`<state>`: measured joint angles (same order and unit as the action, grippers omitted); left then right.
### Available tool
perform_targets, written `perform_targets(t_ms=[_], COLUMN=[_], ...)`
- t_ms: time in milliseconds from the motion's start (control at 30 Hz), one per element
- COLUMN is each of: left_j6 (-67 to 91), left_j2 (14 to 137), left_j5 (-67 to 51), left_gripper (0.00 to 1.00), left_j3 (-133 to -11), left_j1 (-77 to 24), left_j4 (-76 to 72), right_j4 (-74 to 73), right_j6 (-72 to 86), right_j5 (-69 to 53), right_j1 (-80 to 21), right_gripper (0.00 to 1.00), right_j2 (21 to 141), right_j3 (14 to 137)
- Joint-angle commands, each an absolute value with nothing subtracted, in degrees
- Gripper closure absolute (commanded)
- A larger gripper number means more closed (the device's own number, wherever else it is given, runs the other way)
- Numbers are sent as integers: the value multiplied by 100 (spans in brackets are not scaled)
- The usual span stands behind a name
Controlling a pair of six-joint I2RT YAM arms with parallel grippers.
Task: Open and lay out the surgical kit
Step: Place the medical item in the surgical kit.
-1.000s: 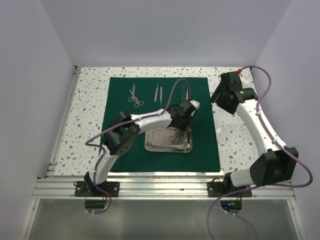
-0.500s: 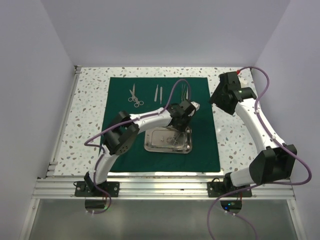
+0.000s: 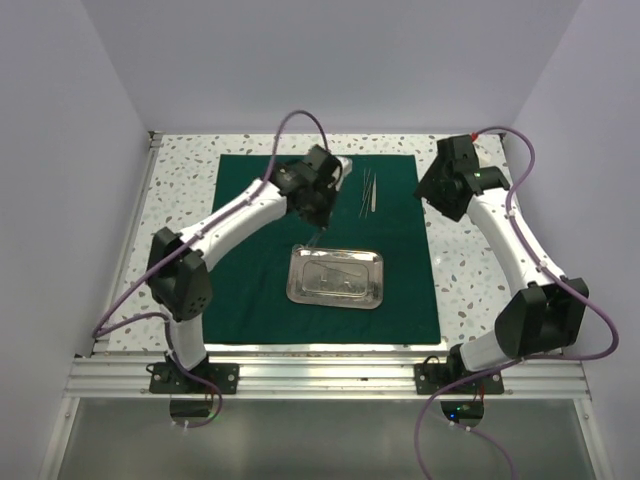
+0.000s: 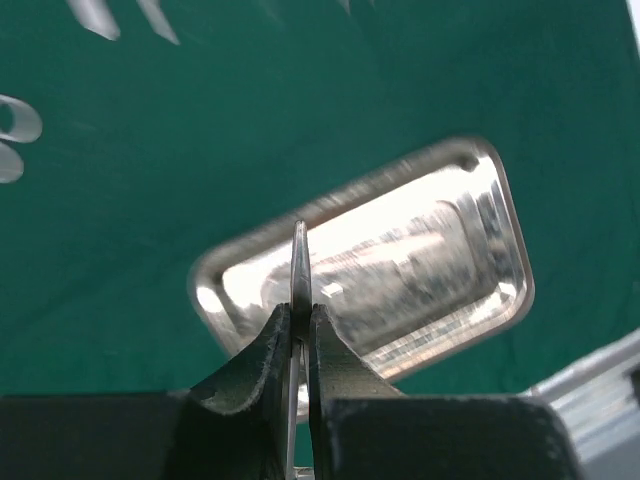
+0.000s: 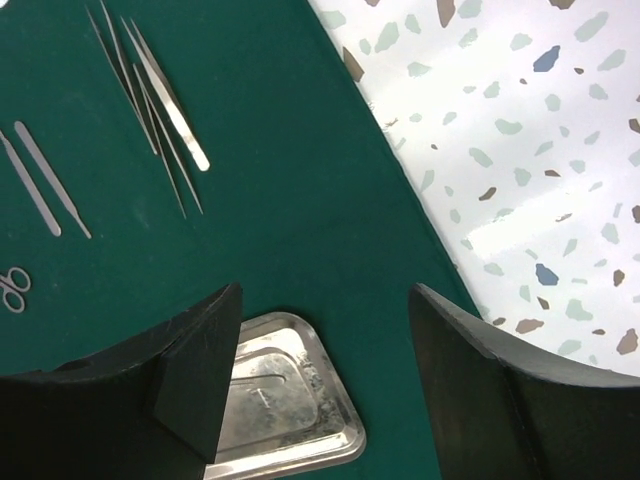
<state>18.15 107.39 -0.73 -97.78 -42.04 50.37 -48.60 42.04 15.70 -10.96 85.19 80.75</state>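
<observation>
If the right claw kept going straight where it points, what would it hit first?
Probably the green drape: bare cloth fills the view ahead of the right gripper. The steel tray lies just beside that line, though depth is unclear.

A dark green cloth drape (image 3: 250, 280) is spread flat on the speckled table (image 3: 470, 270). A small rectangular shiny steel tray (image 3: 336, 303) is set just right of the drape's middle. Slim silver tweezers (image 5: 165, 100) are laid near its far right corner, two slim silver handles (image 5: 45, 180) left of them, and ring-handled scissors (image 5: 10, 285) further left. One thin silver instrument (image 4: 299, 262) is pinched in the left gripper (image 4: 300, 312).
</observation>
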Motion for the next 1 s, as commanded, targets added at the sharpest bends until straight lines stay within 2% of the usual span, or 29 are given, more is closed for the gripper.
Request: perform_targets(t_ms=[0,167,267,367,500,767,800,833,933,967], left_j6=[1486,1389,1450,1450,1468,1240,1239,1257,1353,1380], left_j2=[10433,10784,11213,11925,12830,13728,13772,13833,13782,13694], left_j5=[359,528,457,553,651,659,616,607,597,641], left_gripper=[100,100,100,100,100,98,86,56,29,27], left_j3=[-10265,-10380,-10747,-11187,-12100,-12314,-12287,-12270,-12331,-12253], left_j1=[-3658,-2902,-2296,-2057,-1654,-1441,-1398,-1371,-1310,-1301], left_j4=[5177,4538,4107,3973,3955,3595,3560,3507,3638,3665], right_j4=[-4510,-4061,-4235,-4692,-5273,-5028,-4966,-4905,-4957,-4966], right_j6=[4368,4053,3580,2948,2400,2207,2102,1857,1435,1354], right_j5=[1293,756,589,448,501,98,18,0,-193,-228], right_j1=[-1116,-1379,-1748,-2214,-2768,-3058,-3093,-3181,-3392,-3445], right_gripper=[30,31,25,2,2,2,2,2,2,2], right_j2=[8596,8903,9368,10140,10740,10688,10661,10652,10757,10801], right_j3=[8236,8393,8972,9833,10406,9809,9739,9730,9870,9914])
